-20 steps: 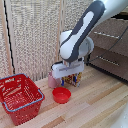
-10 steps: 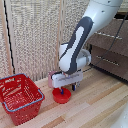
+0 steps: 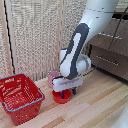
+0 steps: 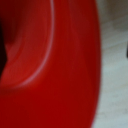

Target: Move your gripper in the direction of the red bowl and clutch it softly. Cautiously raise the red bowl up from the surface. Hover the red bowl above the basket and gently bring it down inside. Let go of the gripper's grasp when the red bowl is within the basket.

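The gripper [image 3: 68,91] hangs low over the wooden floor [image 3: 95,107], its white boxy body sitting right on top of the red bowl [image 3: 62,97]; the bowl rests on the floor, mouth upward, and being round it has no long axis to speak of; only its near side and part of its rim show below the gripper; the short dark fingers [image 3: 74,91] reach down at the bowl's edge, spread wide apart, not pinching the rim.

In the wrist view the bowl [image 4: 55,65] fills almost the whole picture, blurred, a curved red wall with a pale highlight line; a strip of light floor [image 4: 114,65] shows along one side; the fingers are not clear there.

The basket [image 3: 31,102] stands on the floor well apart from the bowl, toward the exterior view's left; its long axis runs diagonally from the far left to the near right; its open top faces up; a pink cup [image 3: 53,78] stands just behind the bowl, partly hidden by the arm [image 3: 80,45]; behind it all is a woven screen [image 3: 35,35].
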Controlling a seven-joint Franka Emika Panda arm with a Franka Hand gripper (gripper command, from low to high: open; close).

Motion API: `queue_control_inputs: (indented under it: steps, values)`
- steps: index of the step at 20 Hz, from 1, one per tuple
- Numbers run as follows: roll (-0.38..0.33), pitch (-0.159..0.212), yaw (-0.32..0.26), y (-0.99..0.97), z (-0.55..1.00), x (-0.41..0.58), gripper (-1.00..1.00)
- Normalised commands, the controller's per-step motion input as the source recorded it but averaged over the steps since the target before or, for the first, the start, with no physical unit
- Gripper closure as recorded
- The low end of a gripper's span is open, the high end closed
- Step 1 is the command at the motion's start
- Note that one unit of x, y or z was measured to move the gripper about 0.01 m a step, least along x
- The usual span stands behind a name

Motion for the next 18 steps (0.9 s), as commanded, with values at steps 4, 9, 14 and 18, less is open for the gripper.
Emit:
queue_control_inputs:
  steps: [4,9,14,18]
  values:
    - [-0.007,0.001,0.007,0.00,-0.23,-0.006,1.00]
    - [-0.019,0.004,0.000,0.02,-0.09,-0.001,1.00]
    - [0.007,0.051,0.001,0.11,0.00,-0.072,1.00]
    - [0.085,0.164,0.013,0.07,0.20,-0.029,1.00]
